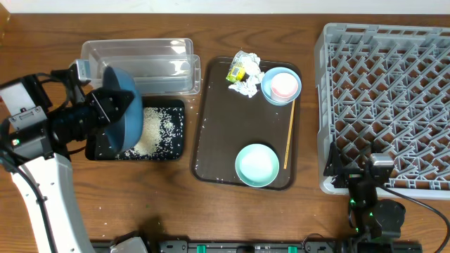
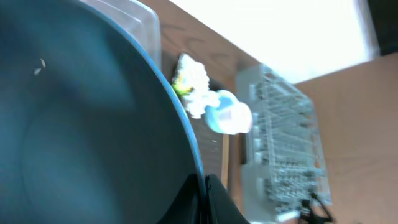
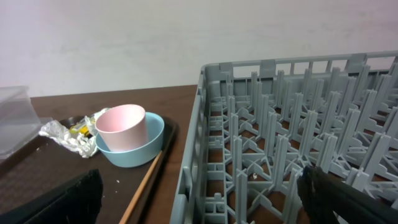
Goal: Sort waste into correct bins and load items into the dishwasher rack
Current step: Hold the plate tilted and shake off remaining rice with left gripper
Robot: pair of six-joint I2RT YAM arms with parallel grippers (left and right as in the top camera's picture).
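Observation:
My left gripper point(image 1: 105, 107) is shut on the rim of the dark-blue plate point(image 1: 123, 105), which is tilted steeply on edge over the black tray point(image 1: 179, 144). Loose rice point(image 1: 156, 130) lies in that tray. In the left wrist view the plate point(image 2: 81, 124) fills the left half of the frame, its rim pinched in the left gripper point(image 2: 204, 186). On the brown tray point(image 1: 211, 119) are the crumpled wrapper point(image 1: 244, 72), a pink cup point(image 1: 285, 85) inside a blue bowl point(image 1: 270, 90), a mint bowl point(image 1: 256, 165) and a wooden stick point(image 1: 289, 137). My right gripper point(image 1: 351, 167) stands open at the rack's point(image 1: 387, 91) near-left corner, holding nothing.
The clear tub point(image 1: 140, 62) sits behind the black tray, touching the brown tray's left edge. In the right wrist view the rack wall point(image 3: 196, 155) rises between my fingers, with the cup point(image 3: 122, 127) and stick point(image 3: 146, 180) to its left.

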